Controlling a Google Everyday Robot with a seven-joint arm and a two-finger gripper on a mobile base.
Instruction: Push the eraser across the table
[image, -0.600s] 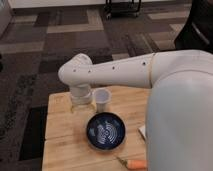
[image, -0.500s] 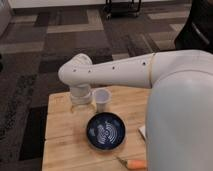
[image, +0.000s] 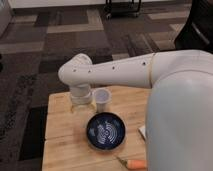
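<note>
- The bench (image: 62, 137), a light wooden top with plank grain, is carrying a dark blue bowl (image: 106, 131), which is sitting a little toward the near side of its middle.
- The bowl is standing upright and is showing only a white spiral pattern on its inner face.
- A small white cup (image: 102, 98) is standing upright just beyond the bowl, close to it but apart from it. Its open mouth is showing only a pale inner wall.
- The white arm (image: 117, 71) is reaching in from the right, passing above and beyond the bowl, then bending down at a rounded joint beyond the bowl's left side.
- The hand (image: 82, 106) is hanging under that joint, well above the bench, beyond and left of the bowl and just beside the cup's left side. Whether it is released or clenched I cannot tell, as the wrist is covering most of it.
- The eraser is not showing anywhere around the bowl, so I cannot tell where it is lying.
- A pale block (image: 142, 131) is peeking out to the right of the bowl, half hidden by the robot's white body (image: 182, 120).
- A carrot (image: 136, 163) is lying on the bench nearer than the bowl and to its right, with its thin end pointing back toward the bowl.
- Patchwork carpet (image: 45, 45) is covering the floor beyond the bench.
</note>
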